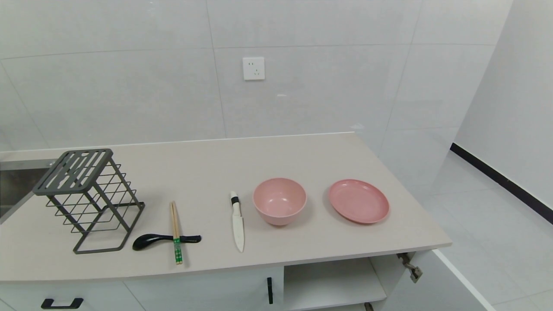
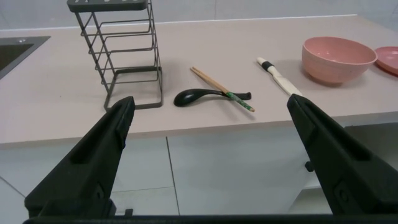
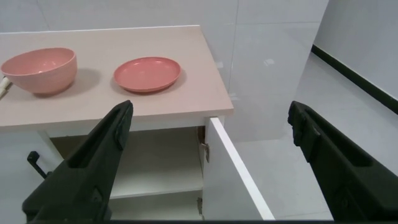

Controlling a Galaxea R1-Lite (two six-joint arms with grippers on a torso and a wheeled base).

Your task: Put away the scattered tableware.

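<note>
left fingers (image 2: 93, 155) spread wide | right fingers (image 3: 93, 162) spread wide | 2 chopsticks (image 1: 175, 229) lie across spoon (image 1: 147, 240)

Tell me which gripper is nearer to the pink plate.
Right. The right gripper hangs in front of the counter's right end, facing the plate. The left gripper hangs in front of the rack and spoon, with the plate beyond the bowl.

Pink bowl (image 1: 279, 201) and plate (image 1: 358, 201), black spoon (image 1: 149, 240), grey rack (image 1: 73, 172)
</note>
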